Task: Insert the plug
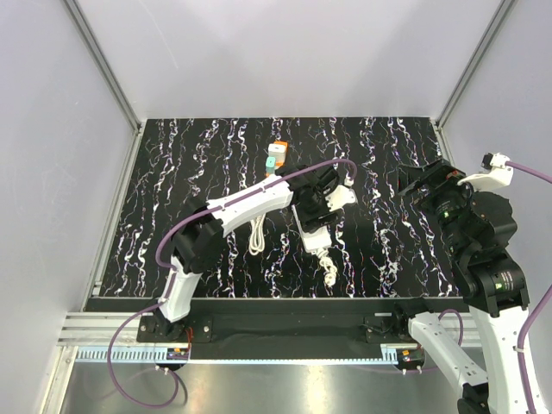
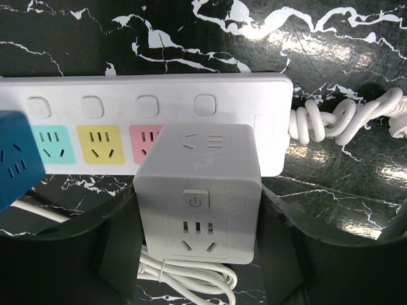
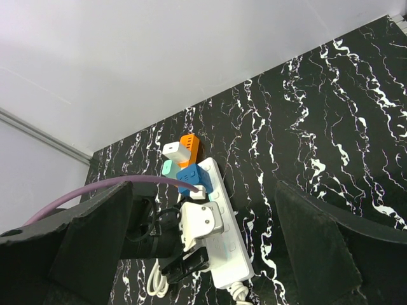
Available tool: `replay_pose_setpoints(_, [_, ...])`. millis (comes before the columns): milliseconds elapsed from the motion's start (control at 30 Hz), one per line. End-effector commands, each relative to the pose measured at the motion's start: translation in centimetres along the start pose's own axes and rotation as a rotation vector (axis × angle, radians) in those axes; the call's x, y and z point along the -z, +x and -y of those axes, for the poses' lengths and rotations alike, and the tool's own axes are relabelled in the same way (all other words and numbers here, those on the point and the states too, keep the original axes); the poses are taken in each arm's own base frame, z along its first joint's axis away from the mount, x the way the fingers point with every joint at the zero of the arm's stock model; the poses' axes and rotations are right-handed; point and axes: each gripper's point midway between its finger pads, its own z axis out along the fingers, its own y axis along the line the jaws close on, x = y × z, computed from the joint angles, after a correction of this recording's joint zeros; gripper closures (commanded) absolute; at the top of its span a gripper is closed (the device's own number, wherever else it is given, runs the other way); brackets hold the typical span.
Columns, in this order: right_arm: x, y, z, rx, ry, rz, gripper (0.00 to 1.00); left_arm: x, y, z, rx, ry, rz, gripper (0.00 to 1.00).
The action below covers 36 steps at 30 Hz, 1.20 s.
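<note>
The blue plug [image 2: 16, 159] sits on the white power strip [image 2: 127, 86] at the left edge of the left wrist view, beside the teal, yellow and pink sockets. It also shows in the right wrist view [image 3: 193, 178] on the strip [image 3: 232, 254]. My left gripper [image 2: 198, 216] is over the strip [image 1: 312, 237], and its fingers [image 2: 121, 235] press both sides of a white cube adapter [image 2: 200, 184] that is held above the strip's edge. My right gripper [image 3: 206, 210] is open and empty, held off to the right [image 1: 423, 185], apart from the strip.
An orange-and-white plug [image 3: 184, 147] and a teal piece [image 3: 168, 168] lie at the strip's far end. A coiled white cable [image 1: 256, 235] lies left of the strip. The strip's knotted cord [image 2: 331, 121] runs from its near end. White walls surround the table.
</note>
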Motion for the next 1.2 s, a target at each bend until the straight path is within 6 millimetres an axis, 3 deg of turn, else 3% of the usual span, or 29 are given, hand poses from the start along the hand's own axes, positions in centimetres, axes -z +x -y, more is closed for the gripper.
replay_pose_setpoints(0, [0.1, -0.5, -0.3, 0.009, -0.018, 0.02, 0.0, -0.2, -1.3, 0.3, -0.005, 0.013, 0.023, 1.0])
replay_pose_setpoints(267, [0.3, -0.7, -0.2, 0.018, -0.016, 0.028, 0.0, -1.1, 0.2, 0.9, 0.016, 0.033, -0.016, 1.0])
replay_pose_setpoints(433, [0.1, -0.5, -0.3, 0.014, -0.018, 0.02, 0.0, -0.2, 1.0, 1.4, 0.027, 0.035, -0.032, 1.0])
replay_pose_setpoints(633, [0.1, -0.3, -0.3, 0.004, -0.021, 0.013, 0.0, -0.1, 2.0, 0.4, 0.041, -0.027, -0.085, 1.0])
replay_pose_setpoints(833, [0.3, -0.5, -0.3, 0.008, -0.022, 0.023, 0.0, -0.8, 2.1, 0.0, 0.065, -0.04, -0.11, 1.0])
replay_pose_setpoints(1167, [0.0, -0.4, -0.4, 0.016, -0.023, 0.014, 0.0, -0.4, 2.2, -0.8, 0.063, -0.08, -0.126, 1.0])
